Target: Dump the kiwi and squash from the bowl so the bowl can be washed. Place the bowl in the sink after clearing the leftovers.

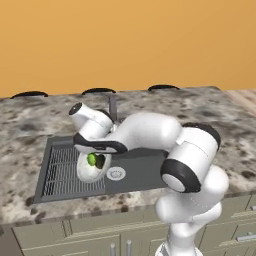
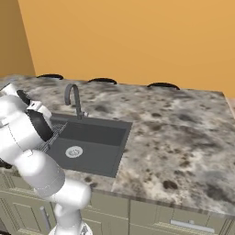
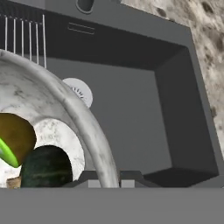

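My gripper (image 1: 102,153) is shut on the rim of the whitish-grey bowl (image 1: 86,171), which hangs steeply tilted over the dark-grey sink (image 1: 142,170). The kiwi (image 1: 92,159), lime-green on its cut face, and the dark squash (image 1: 100,162) lie side by side inside the bowl. In the hand view the bowl's rim (image 3: 85,124) runs down between my fingertips, where the gripper (image 3: 109,183) pinches it. There the kiwi (image 3: 15,138) rests above the squash (image 3: 46,168) in the bowl's lower part. Below and beyond lies the sink floor (image 3: 131,113).
The round silver drain (image 1: 116,173) sits in the basin just right of the bowl, and a ribbed grid section (image 1: 62,172) fills the sink's left side. A grey faucet (image 2: 73,98) rises behind the basin. Speckled stone counter (image 2: 174,133) stretches to the right.
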